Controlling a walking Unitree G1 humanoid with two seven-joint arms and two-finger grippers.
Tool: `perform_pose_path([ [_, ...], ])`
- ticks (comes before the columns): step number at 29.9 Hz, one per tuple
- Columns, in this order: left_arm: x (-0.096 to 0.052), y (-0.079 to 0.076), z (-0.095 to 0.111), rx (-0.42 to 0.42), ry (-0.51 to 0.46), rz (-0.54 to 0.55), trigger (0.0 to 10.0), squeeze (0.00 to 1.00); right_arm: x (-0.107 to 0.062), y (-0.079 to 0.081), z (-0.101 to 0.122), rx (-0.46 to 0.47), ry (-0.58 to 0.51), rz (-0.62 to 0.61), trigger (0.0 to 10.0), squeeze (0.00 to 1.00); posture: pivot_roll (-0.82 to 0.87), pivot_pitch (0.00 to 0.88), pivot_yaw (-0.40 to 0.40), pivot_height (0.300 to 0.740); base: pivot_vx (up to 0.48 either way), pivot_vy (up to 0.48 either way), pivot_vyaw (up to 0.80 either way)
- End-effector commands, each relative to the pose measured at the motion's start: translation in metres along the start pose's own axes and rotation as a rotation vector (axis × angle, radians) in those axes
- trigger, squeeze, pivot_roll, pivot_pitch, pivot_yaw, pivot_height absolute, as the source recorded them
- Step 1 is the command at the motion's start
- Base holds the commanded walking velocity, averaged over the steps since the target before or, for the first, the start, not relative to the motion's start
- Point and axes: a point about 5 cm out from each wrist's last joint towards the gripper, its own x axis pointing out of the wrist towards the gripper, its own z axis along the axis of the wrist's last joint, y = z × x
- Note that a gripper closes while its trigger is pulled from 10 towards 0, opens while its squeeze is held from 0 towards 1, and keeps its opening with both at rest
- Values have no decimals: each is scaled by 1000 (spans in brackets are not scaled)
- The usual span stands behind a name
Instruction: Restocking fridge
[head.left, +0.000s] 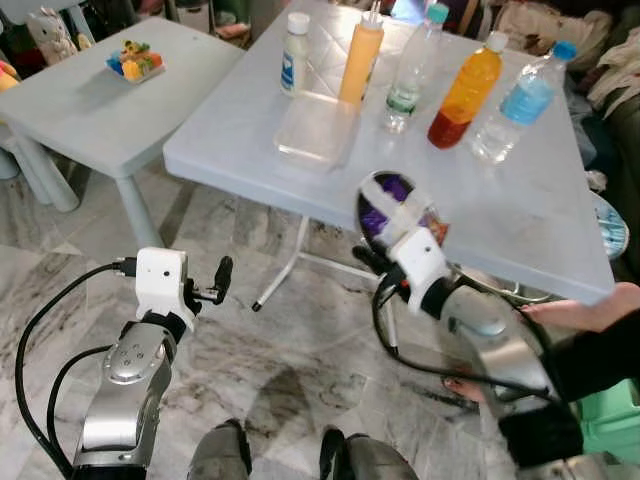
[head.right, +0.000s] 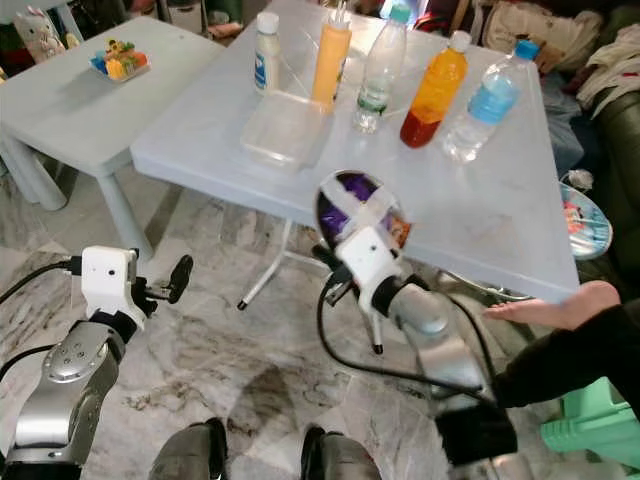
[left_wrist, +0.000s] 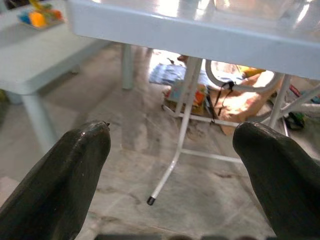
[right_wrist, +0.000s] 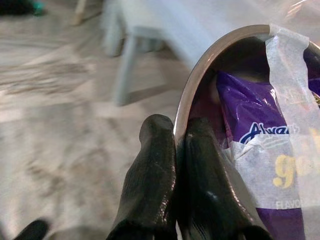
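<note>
Nearest me, my left tool (head.left: 222, 280) hangs released and empty over the marble floor, while my right tool (right_wrist: 175, 150) is clenched on the rim of a round metal bowl (head.left: 385, 205) holding a purple snack packet taped in. The bowl is held on edge just off the near edge of the pale blue plastic surface (head.left: 520, 215). Beyond it, the bottles stand well apart in a row, so I judge the right arm is the one to carry on.

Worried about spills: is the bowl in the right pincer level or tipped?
Tipped: the metal bowl faces the camera, tape holding purple packets inside.
</note>
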Motion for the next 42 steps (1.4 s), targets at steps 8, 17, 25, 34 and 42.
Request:
perform_pose_path([
  [8, 1, 1, -7, -3, 14, 20, 10000, 0, 0, 10, -6, 45, 6, 3, 10000, 0, 70, 59, -94, 740, -285, 0, 276],
  [17, -3, 8, -14, 23, 6, 30, 10000, 0, 3, 10, -6, 61, -17, -14, 10000, 0, 78, 28, -110, 740, -116, 0, 800],
  [25, -24, 23, -32, 80, 22, 126, 10000, 0, 3, 9, -7, 57, -28, -28, 10000, 0, 86, 0, -115, 740, 0, 0, 800],
  [34, -26, 13, -39, 109, -2, 175, 10000, 0, 3, 15, -10, 54, -41, -20, 10000, 0, 96, 0, -118, 740, 0, 0, 800],
  [42, -24, 8, -39, 109, -11, 166, 10000, 0, 3, 14, -11, 48, -44, -19, 10000, 0, 98, 0, -120, 740, 0, 0, 800],
])
